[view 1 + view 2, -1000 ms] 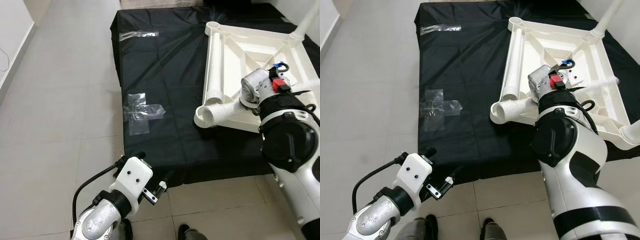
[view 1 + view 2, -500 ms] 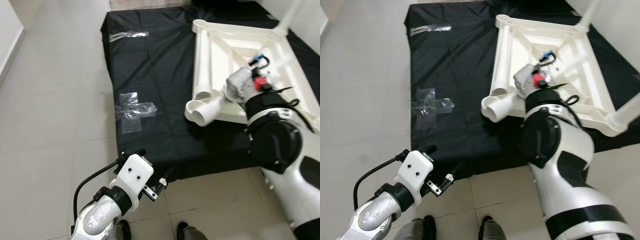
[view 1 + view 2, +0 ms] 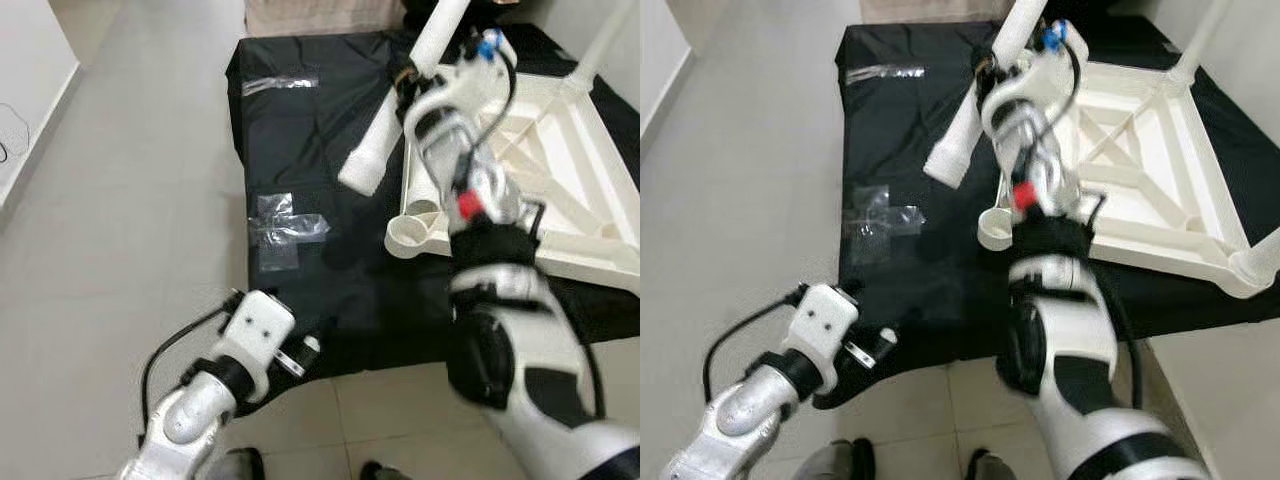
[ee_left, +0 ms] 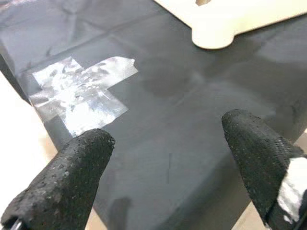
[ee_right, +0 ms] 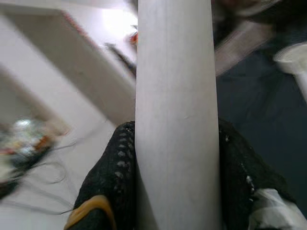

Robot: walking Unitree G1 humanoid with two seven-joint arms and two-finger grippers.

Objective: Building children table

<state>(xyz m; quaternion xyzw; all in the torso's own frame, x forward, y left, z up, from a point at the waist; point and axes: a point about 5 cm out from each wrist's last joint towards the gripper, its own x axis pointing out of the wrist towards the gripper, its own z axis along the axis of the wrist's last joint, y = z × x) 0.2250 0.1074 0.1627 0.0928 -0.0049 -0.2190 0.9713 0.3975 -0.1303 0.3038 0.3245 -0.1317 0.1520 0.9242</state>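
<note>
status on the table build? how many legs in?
Two legs stand in corner sockets of the upturned tabletop: one far, one near right. In hand: the right gripper is clamped on a third leg, raised over the black sheet. Left: the near-left socket is empty. Left gripper open, idle.

One upturned white table frame (image 3: 560,150) lies on one black sheet (image 3: 310,130). One loose white leg tube (image 3: 400,105) is held up by the right hand (image 3: 412,82); another tube (image 3: 425,190) lies along the frame. Two clear tape patches are visible: a cross (image 3: 283,228) and a strip (image 3: 280,83). Two robot hands are visible, counting the left hand (image 4: 168,158).
</note>
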